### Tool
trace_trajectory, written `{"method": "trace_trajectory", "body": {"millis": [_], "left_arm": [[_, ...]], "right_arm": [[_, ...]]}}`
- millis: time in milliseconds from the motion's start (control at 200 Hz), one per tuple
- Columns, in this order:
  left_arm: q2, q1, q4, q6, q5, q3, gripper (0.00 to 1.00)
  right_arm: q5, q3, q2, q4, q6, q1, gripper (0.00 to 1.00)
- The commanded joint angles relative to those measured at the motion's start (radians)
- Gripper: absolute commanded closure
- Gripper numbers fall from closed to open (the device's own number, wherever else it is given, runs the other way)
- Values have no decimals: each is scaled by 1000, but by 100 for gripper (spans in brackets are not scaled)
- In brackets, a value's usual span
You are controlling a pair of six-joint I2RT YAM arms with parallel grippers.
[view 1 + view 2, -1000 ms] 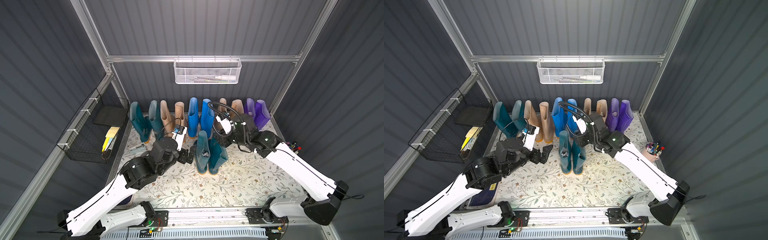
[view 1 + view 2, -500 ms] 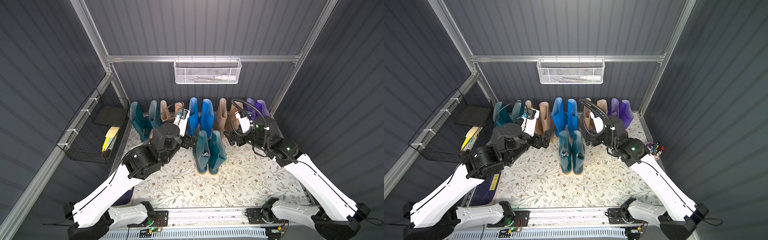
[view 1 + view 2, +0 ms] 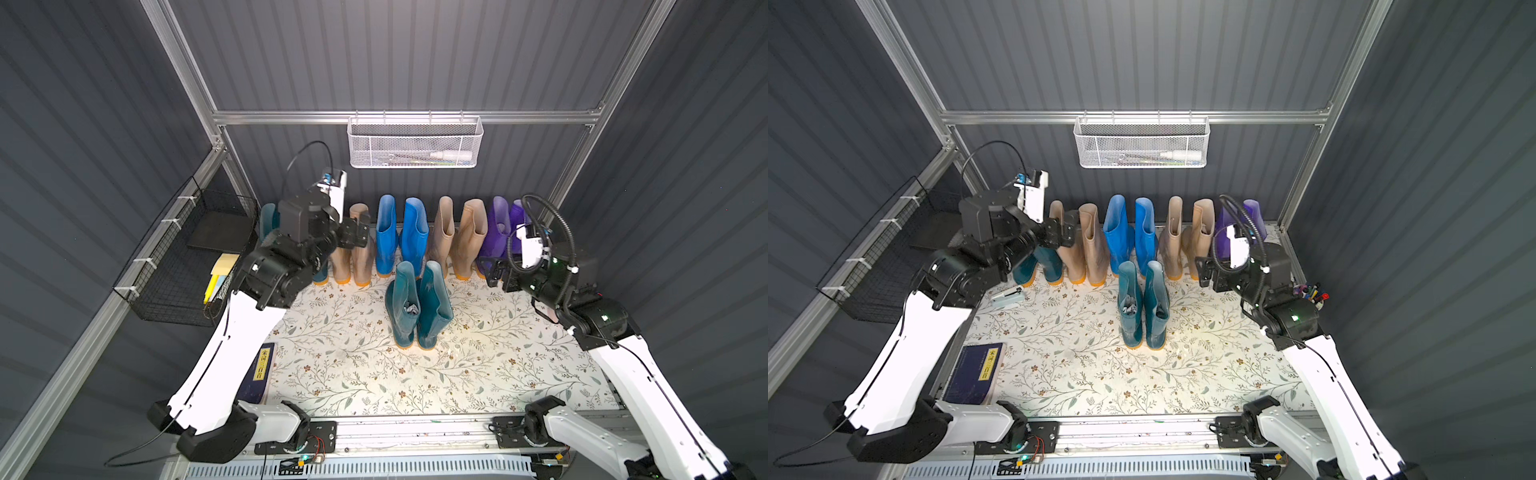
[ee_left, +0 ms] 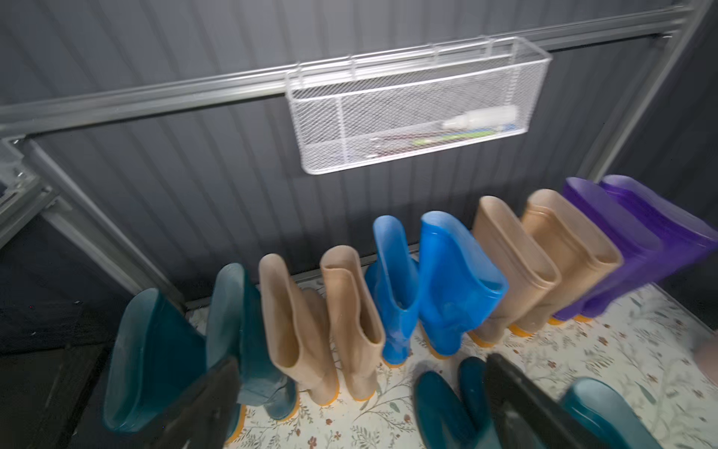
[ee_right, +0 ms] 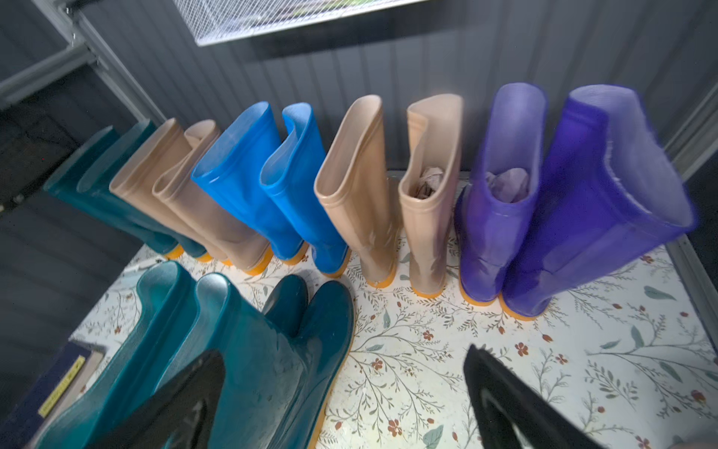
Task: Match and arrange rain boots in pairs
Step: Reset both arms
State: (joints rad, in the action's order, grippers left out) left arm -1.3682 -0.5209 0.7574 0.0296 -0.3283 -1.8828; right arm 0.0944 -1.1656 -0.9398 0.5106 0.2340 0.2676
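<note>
Moved: both arms have drawn off from the front teal pair [image 3: 415,303] that they flanked a second ago. The left gripper [image 3: 354,232] is now up at the back row, the right gripper [image 3: 493,271] is out toward the right wall, and its jaws have gone from half closed to wide.
Left jaws: spread wide and holding nothing; the dark fingers [image 4: 202,404] stand well apart in the left wrist view.
Right jaws: spread wide and holding nothing; the fingers [image 5: 505,404] stand well apart above the floral mat [image 5: 544,369].
Front teal pair: upright and side by side on the mat, between the two grippers and apart from both.
Back teal pair [image 3: 1044,262]: upright at the wall, just left of the left jaws, partly hidden by the left arm.
Left beige pair [image 3: 1092,245]: directly behind the left jaws in both top views; whether they touch cannot be told.
Blue pair [image 3: 399,232]: upright, just right of the left jaws.
Right beige pair [image 3: 457,232]: between the grippers, nearer the right jaws.
Purple pair [image 3: 496,228]: just behind the right jaws, apart from them.
Crumpled paper [image 5: 505,182]: stuffed in one purple boot, ahead of the right jaws; one beige boot holds some too.
White mesh basket [image 3: 415,141]: on the back wall, above both jaws.
Black wire basket [image 3: 187,257]: on the left wall, beyond the left arm.
</note>
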Motion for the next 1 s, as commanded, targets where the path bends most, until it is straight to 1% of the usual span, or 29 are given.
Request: {"method": "trace_trajectory", "body": {"millis": [0, 55, 120, 190, 240, 355, 470, 610, 670, 760, 880, 930, 996], "left_arm": [[-53, 128, 102, 10, 182, -16, 0], [-46, 190, 73, 9, 221, 40, 0], [-7, 235, 3, 25, 234, 146, 0], [54, 265, -88, 41, 266, 293, 0], [100, 274, -144, 55, 264, 395, 0], [206, 279, -266, 87, 233, 659, 0], [329, 279, -405, 112, 182, 895, 0], [464, 279, -565, 105, 63, 1104, 0], [496, 278, -653, 80, 36, 1179, 0], [485, 279, -768, 36, -38, 1271, 0], [395, 279, -887, -49, -143, 1328, 0], [360, 280, -961, -76, -148, 1361, 0], [319, 282, -1092, -97, -119, 1416, 0]], "right_arm": [[98, 66, 27, -52, 79, -114, 1], [141, 116, 51, -102, 96, -173, 1], [177, 180, 85, -144, 106, -237, 1], [171, 248, 127, -187, 108, -285, 1], [162, 290, 149, -215, 101, -314, 1], [108, 377, 181, -268, 86, -359, 1], [41, 457, 200, -339, 104, -366, 1], [-77, 602, 244, -517, 86, -366, 1], [-85, 652, 249, -589, 56, -365, 1], [-90, 702, 246, -655, 39, -365, 1], [-157, 748, 212, -735, 0, -365, 1], [-181, 762, 199, -766, -13, -366, 1], [-201, 784, 180, -822, -19, -366, 1]]}}
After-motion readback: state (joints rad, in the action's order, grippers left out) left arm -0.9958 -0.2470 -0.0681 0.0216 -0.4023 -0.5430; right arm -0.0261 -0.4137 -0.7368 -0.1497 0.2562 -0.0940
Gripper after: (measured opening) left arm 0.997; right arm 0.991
